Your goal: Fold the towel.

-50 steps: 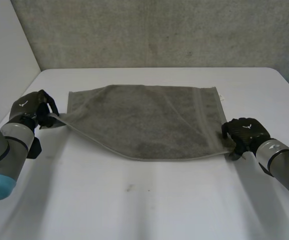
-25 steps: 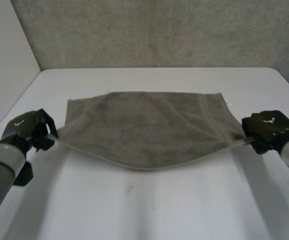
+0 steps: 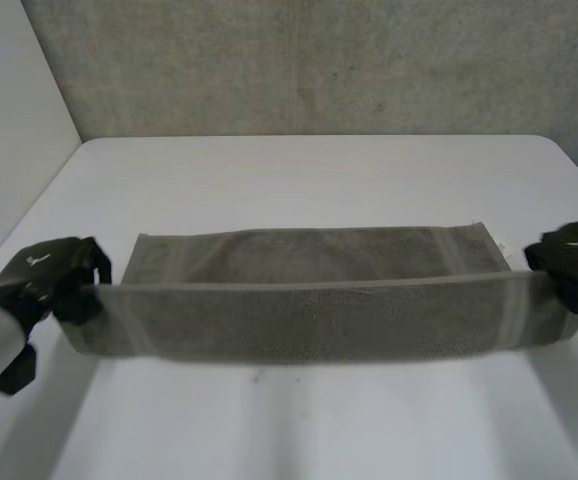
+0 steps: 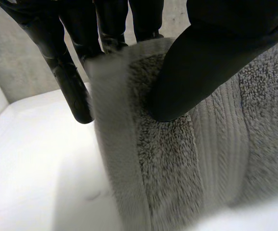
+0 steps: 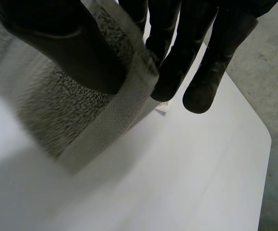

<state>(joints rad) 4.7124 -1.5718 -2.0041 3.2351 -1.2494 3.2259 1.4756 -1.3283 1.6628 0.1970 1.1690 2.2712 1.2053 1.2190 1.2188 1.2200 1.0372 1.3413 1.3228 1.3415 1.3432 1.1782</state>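
Here, the left hand (image 3: pixel 57 280) and the right hand (image 3: pixel 574 262) each pinched an end of the grey towel (image 3: pixel 309 318), its near edge taut between them above the white table (image 3: pixel 299 180).

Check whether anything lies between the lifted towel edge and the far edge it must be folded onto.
Nothing visible does. The left hand and right hand pinch the towel by its raised edge, one at each corner. The far edge lies flat on the table, with only bare towel between.
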